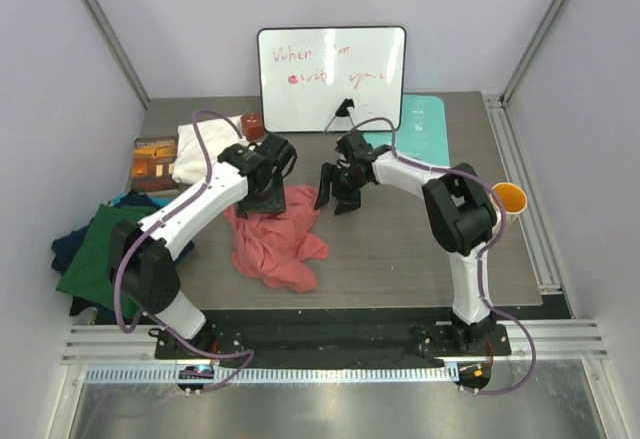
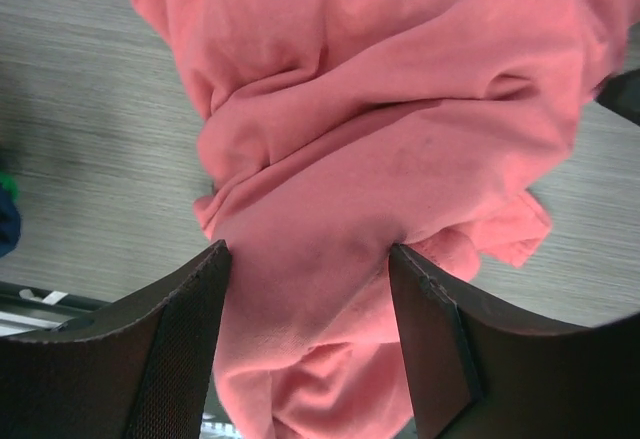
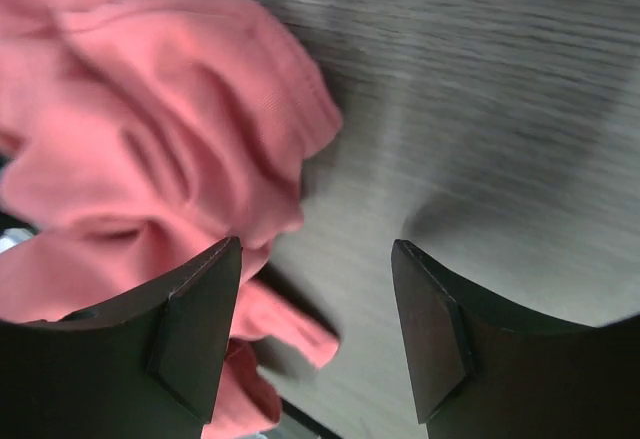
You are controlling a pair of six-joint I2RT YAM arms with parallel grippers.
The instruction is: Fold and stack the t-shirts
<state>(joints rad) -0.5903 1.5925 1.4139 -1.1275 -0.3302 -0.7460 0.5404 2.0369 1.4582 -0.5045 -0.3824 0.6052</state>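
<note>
A salmon-pink t-shirt (image 1: 275,244) lies crumpled on the table between the two arms. My left gripper (image 1: 268,199) is well above its far end. In the left wrist view the left gripper (image 2: 305,259) stands open, and the pink t-shirt (image 2: 400,109) lies below its fingers. My right gripper (image 1: 338,199) hangs just right of the shirt. It (image 3: 315,254) is open over bare table, and the pink t-shirt (image 3: 150,139) lies beside its left finger. A dark green t-shirt (image 1: 100,254) and a navy one (image 1: 66,249) lie heaped at the left edge.
A whiteboard (image 1: 330,79) leans at the back, with a pale-teal mat (image 1: 425,124) lying to its right. A white cloth (image 1: 200,154), a book (image 1: 155,159) and a small red-brown object (image 1: 253,126) are at the back left. An orange cup (image 1: 508,199) stands at the right edge.
</note>
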